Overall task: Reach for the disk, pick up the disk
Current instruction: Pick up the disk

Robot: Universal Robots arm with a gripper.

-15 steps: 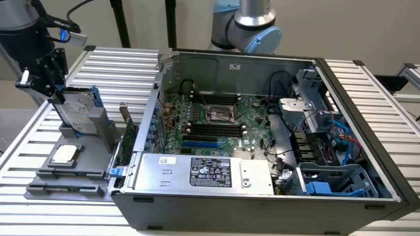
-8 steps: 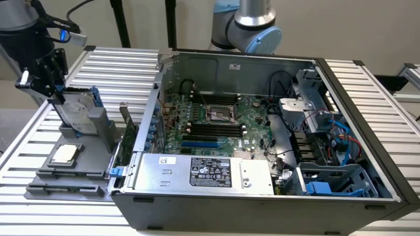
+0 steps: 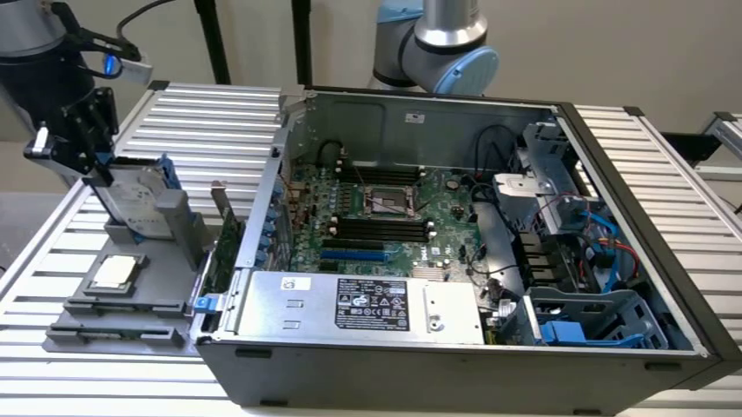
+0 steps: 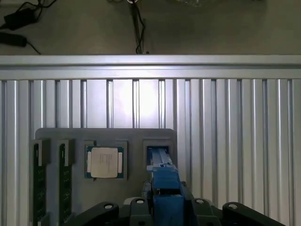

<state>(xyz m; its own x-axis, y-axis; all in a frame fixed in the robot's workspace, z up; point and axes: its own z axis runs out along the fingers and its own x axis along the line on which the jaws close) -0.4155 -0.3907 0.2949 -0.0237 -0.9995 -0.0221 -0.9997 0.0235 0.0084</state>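
Disk (image 3: pixel 137 198) (image 4: pixel 162 181): flat silver-grey hard drive w/ pale face and blue plastic carrier frame along its edge. It stands on edge, slightly tilted, in a slot of the grey holder tray (image 3: pixel 174 221) on the slatted alu table (image 3: pixel 208 113), at the exterior view's left, beside the open PC case (image 3: pixel 464 382). Gripper (image 3: pixel 99 169) (image 4: pixel 167 207) is at the disk's top edge, fingers tight against both sides of the blue frame, pinching it. Square CPU chip (image 3: pixel 116 271) lies flat in the same tray nearby. The black label (image 3: pixel 374 304) on the PSU box has white print, text unreadable. Disk label not legible.
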